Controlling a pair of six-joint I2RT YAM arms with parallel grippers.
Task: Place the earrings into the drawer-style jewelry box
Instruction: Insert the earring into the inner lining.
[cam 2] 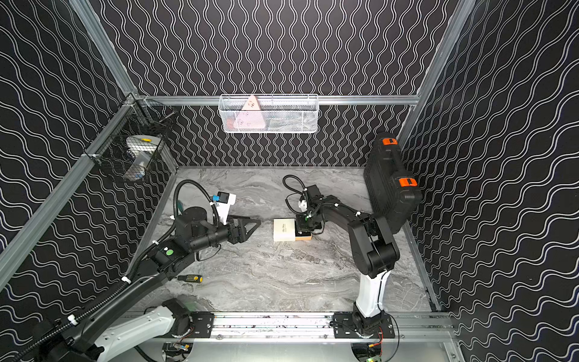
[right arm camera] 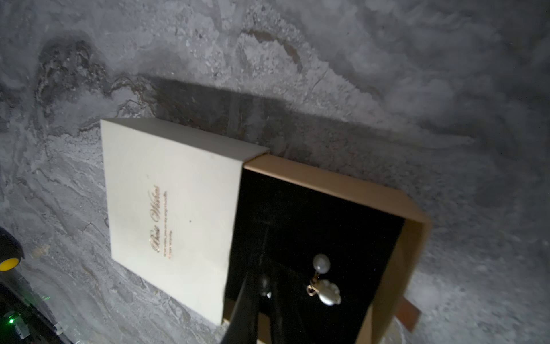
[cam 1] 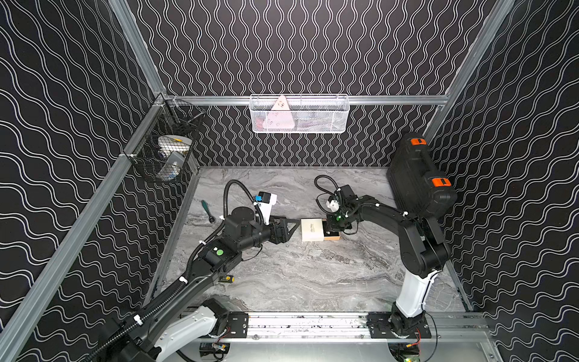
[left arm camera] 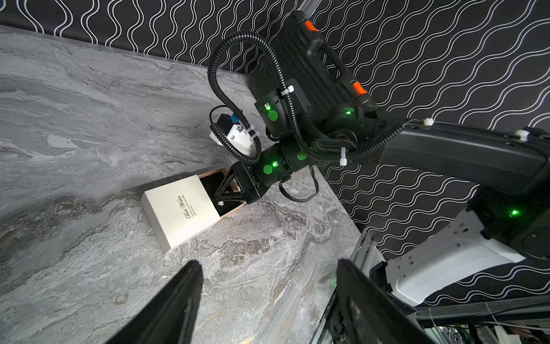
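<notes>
Jewelry box (left arm camera: pixel 181 214) opens toward closed right tool (left arm camera: pixel 217 198); left tool (left arm camera: pixel 266 265) spread wide.

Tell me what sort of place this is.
Most likely a robotics lab test cell: the left arm and right arm are mounted on a metal rail, aluminium framing holds wavy-patterned walls, and a white wire basket hangs above the marble-look tabletop.
</notes>
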